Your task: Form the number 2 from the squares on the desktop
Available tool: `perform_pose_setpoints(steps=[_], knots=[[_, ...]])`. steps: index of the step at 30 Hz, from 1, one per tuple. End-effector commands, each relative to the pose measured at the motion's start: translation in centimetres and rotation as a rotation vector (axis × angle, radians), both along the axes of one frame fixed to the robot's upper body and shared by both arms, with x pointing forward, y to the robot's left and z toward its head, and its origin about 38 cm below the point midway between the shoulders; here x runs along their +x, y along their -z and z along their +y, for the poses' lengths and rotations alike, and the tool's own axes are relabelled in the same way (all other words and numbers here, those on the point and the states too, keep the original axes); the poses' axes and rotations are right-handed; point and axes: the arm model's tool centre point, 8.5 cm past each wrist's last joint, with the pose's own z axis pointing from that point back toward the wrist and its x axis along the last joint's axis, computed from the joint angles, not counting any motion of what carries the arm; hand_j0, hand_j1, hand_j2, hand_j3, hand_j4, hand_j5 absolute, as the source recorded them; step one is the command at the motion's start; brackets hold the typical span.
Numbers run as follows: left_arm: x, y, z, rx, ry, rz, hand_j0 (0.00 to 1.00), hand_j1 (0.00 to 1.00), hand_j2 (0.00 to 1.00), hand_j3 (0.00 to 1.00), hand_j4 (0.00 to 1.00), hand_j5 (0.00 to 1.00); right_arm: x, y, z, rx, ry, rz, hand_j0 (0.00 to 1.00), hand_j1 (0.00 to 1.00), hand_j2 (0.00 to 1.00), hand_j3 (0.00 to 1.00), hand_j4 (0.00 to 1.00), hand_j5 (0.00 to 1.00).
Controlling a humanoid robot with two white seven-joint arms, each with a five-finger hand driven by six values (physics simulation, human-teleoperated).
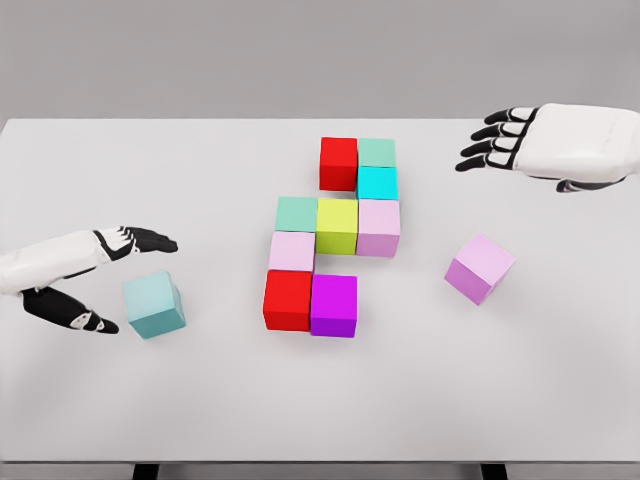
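Note:
Several coloured cubes form a cluster at the table's middle: a red cube (338, 163) and a mint cube (376, 152) on top, a cyan cube (377, 183) below, then a green cube (296, 213), a yellow cube (337, 225) and a pale pink cube (379, 227), a light pink cube (291, 251), and a red cube (288, 300) beside a magenta cube (333, 305). A teal cube (153, 304) lies loose at the left, between the thumb and fingers of my open left hand (115, 275). A lilac cube (479, 268) lies tilted at the right. My right hand (505, 140) hovers open at the far right.
The white table (320, 400) spans the view, with its front edge near the bottom and a grey wall behind.

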Motion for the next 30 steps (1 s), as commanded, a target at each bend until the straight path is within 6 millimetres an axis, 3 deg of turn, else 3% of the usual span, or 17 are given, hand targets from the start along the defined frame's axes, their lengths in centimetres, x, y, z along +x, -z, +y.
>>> perform_pose_setpoints(steps=[1, 4, 10, 14, 22, 30], knots=[[-0.1, 0.0, 0.0, -0.006, -0.001, 0.005, 1.0, 1.0, 1.0, 1.0, 1.0, 1.0, 0.0, 0.0, 0.0, 0.003, 0.001, 0.002, 1.0, 1.0, 1.0, 1.0, 1.0, 1.0], [-0.4, 0.5, -0.2, -0.008, 0.002, 0.019, 1.0, 1.0, 1.0, 1.0, 1.0, 1.0, -0.1, 0.3, 0.0, 0.002, -0.001, 0.014, 1.0, 1.0, 1.0, 1.0, 1.0, 1.0], [-0.9, 1.7, -1.2, -0.06, 0.009, 0.039, 1.0, 1.0, 1.0, 1.0, 1.0, 1.0, -0.6, 3.3, -0.1, -0.044, -0.003, 0.103, 1.0, 1.0, 1.0, 1.0, 1.0, 1.0], [-0.9, 1.9, -1.6, -0.098, 0.005, 0.047, 1.0, 1.0, 1.0, 1.0, 1.0, 1.0, -0.6, 4.1, -0.3, -0.048, 0.002, 0.128, 1.0, 1.0, 1.0, 1.0, 1.0, 1.0], [-0.7, 2.4, -0.8, -0.117, -0.029, 0.068, 1.0, 1.0, 1.0, 1.0, 1.0, 1.0, -1.4, 7.9, 0.7, -0.058, -0.028, 0.228, 1.0, 1.0, 1.0, 1.0, 1.0, 1.0], [-0.6, 3.2, -0.2, -0.108, -0.053, 0.086, 1.0, 1.0, 1.0, 1.0, 1.0, 1.0, -1.5, 8.3, 1.0, -0.051, -0.036, 0.239, 1.0, 1.0, 1.0, 1.0, 1.0, 1.0]])
